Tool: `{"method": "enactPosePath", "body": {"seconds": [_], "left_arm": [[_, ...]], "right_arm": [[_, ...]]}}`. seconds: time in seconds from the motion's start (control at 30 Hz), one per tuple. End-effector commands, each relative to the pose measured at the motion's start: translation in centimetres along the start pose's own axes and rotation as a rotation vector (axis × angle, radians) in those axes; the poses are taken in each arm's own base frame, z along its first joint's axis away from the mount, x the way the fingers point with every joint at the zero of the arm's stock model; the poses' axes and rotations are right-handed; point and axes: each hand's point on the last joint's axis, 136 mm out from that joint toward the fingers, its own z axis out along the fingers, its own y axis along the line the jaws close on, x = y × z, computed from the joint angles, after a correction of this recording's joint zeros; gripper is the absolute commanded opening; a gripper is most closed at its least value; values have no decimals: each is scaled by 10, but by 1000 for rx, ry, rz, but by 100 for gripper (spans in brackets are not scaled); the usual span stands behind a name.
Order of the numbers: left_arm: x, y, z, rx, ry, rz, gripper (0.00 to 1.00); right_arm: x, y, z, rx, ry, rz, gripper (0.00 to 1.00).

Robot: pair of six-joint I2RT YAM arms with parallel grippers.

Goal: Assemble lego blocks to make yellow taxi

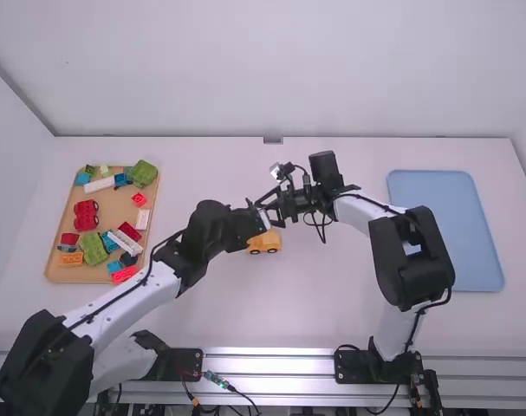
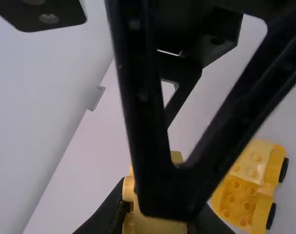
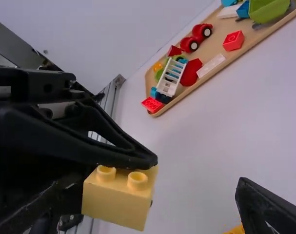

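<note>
white table (image 1: 323,303); tray (image 1: 113,204), blue mat (image 1: 444,217), yellow car (image 1: 264,243)

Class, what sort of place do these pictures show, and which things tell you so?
Probably a robotics lab or test station: two white-and-black jointed robot arms stand at a white table, a wooden tray of colourful toy bricks lies on it, and a flat blue tray waits opposite.
</note>
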Motion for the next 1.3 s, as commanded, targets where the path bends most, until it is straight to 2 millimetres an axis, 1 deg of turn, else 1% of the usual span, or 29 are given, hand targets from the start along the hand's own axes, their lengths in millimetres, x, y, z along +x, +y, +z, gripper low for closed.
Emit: {"method": "enactPosePath", "body": {"seconds": [0.0,0.1,0.13,0.17,0.2,0.23,0.37,0.4,0.43,0.5,0.63,0.7,0.73,0.77,0.8,0.97,1.0,1.07,1.13,1.27], "left_arm": [[-9,10,4,-10,-2,-14,2],[-9,9,10,6,9,-15,2],[-8,9,15,12,17,-16,2],[-8,9,15,12,17,-16,2],[-5,8,19,15,31,-16,2],[-4,7,20,18,34,-15,2],[-2,5,28,22,34,9,2],[-3,6,30,16,27,9,2],[-3,6,31,15,24,9,2],[-5,9,31,4,17,11,2],[-8,11,31,-5,7,35,2],[-8,12,30,-10,4,35,2],[-9,12,30,-9,4,34,2],[-9,12,30,-9,4,34,2],[-8,12,30,-9,4,34,2],[-11,14,30,-17,-7,39,2],[-12,14,30,-18,-10,38,2],[-13,15,30,-21,-13,38,2],[-12,15,30,-23,-10,39,2],[-13,15,30,-23,-13,39,2]], "right_arm": [[4,-1,0,-5,1,1,90],[4,-2,0,-1,2,2,86],[4,-3,0,2,2,1,83],[4,-3,0,2,2,1,83],[4,-2,0,0,1,-2,75],[4,-2,0,-1,1,-2,73],[4,-3,0,3,2,1,69],[5,-3,0,4,3,3,65],[5,-4,0,10,3,4,64],[5,-11,0,51,7,30,64],[6,-14,-1,71,10,40,63],[6,-14,-1,71,10,37,59],[6,-15,-1,73,9,37,56],[6,-15,-1,74,9,37,56],[6,-15,-1,75,10,37,51],[6,-15,-1,74,10,37,40],[6,-15,-1,73,10,37,36],[6,-15,-1,74,10,38,31],[6,-15,-1,73,10,40,23],[6,-15,-1,73,10,42,18]]}}
